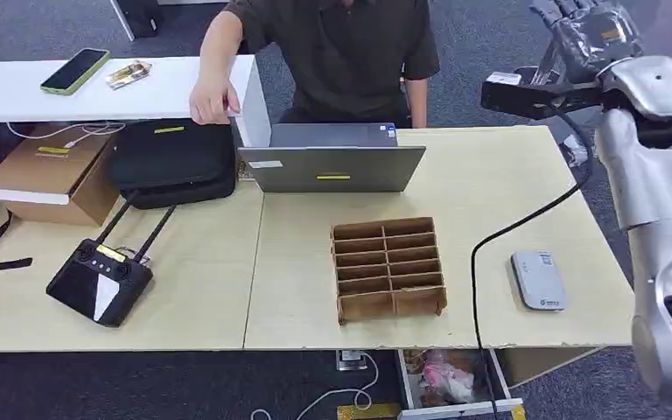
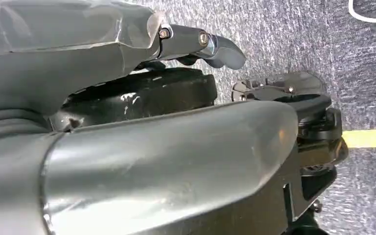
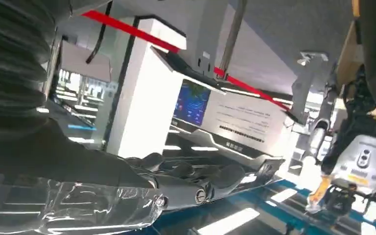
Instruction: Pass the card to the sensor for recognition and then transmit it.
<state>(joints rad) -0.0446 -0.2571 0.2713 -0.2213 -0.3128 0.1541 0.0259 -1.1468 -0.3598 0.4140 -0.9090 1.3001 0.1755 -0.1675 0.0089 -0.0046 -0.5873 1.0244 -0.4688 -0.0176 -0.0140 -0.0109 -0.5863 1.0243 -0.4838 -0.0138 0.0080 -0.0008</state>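
**Status**
- Right hand [image 1: 591, 35]: raised beyond the table [image 1: 507, 175] edge at 2 o'clock, wrapped in clear film, fingers [image 3: 200, 183] stretched out straight, nothing seen in the grasp.
- Left hand [image 2: 127, 112]: hanging over grey carpet, fingers straight, thumb alongside, holding nothing.
- Card: position cannot be told; not identifiable in either hand or in the wooden divider tray [image 1: 389, 265] at table centre.
- Sensor [image 1: 538, 280]: flat grey-white unit lying at 4 o'clock on the table, well apart from the raised right hand.

**Hazards**
- Black cable [image 1: 490, 245] draped across the table between the tray and the sensor, running from 5 o'clock up toward the right arm. Risk of snagging on a descending arm and dragging the sensor off its spot.
- Laptop [image 1: 332, 162] at 12 o'clock with a person [image 1: 332, 52] seated directly behind, one hand on the white shelf at 10 o'clock. Risk of contact during any handover across the table.
- Film over the hand: likely reduced grip on a thin card; expect slipping.
- Open drawer [image 1: 451, 376] under the table edge at 6 o'clock: likely landing place for a dropped card.

**Markings**
- Sensor: small mark on the near end, unreadable.
- Yellow strips on the laptop, black bag [image 1: 172, 162], cardboard box [image 1: 48, 171] and controller [image 1: 98, 280]: text too small to read.
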